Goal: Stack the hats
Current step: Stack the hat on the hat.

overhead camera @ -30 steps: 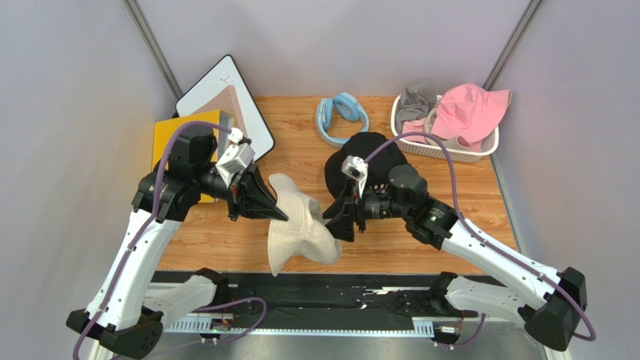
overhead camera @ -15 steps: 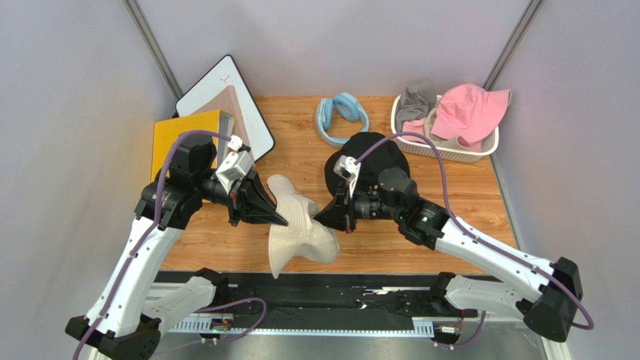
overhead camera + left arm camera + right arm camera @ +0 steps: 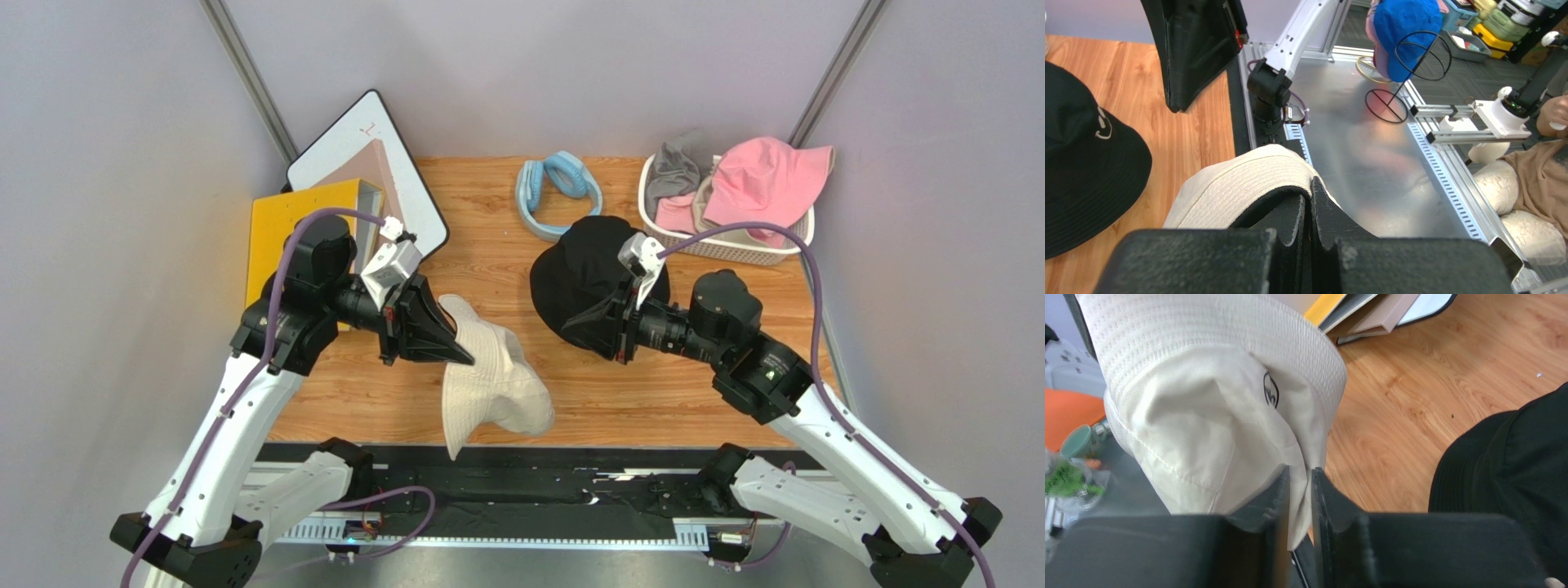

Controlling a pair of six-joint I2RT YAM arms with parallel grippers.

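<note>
A beige hat (image 3: 491, 386) hangs over the table's front edge, and my left gripper (image 3: 456, 355) is shut on its brim. In the left wrist view the black-lined brim (image 3: 1229, 190) is pinched at the closed fingertips of the left gripper (image 3: 1311, 187). My right gripper (image 3: 574, 322) hovers over the near brim of a black hat (image 3: 589, 257) that lies flat on the table. It stands a short way right of the beige hat, and its jaws are closed to a thin slit with nothing held. From the right gripper (image 3: 1300, 471) the beige hat (image 3: 1211, 398) shows just ahead and the black hat (image 3: 1511, 465) lies to the right.
A white basket (image 3: 724, 251) at the back right holds a pink hat (image 3: 761, 184) and a grey hat (image 3: 675, 165). A light blue padded ring (image 3: 558, 186) lies at the back centre. A yellow box (image 3: 288, 221) and a white board (image 3: 368, 159) stand at the back left.
My right gripper closed at the beige hat's right side, then drew back right to above the black hat without the beige hat. The left gripper kept its hold and barely moved.
</note>
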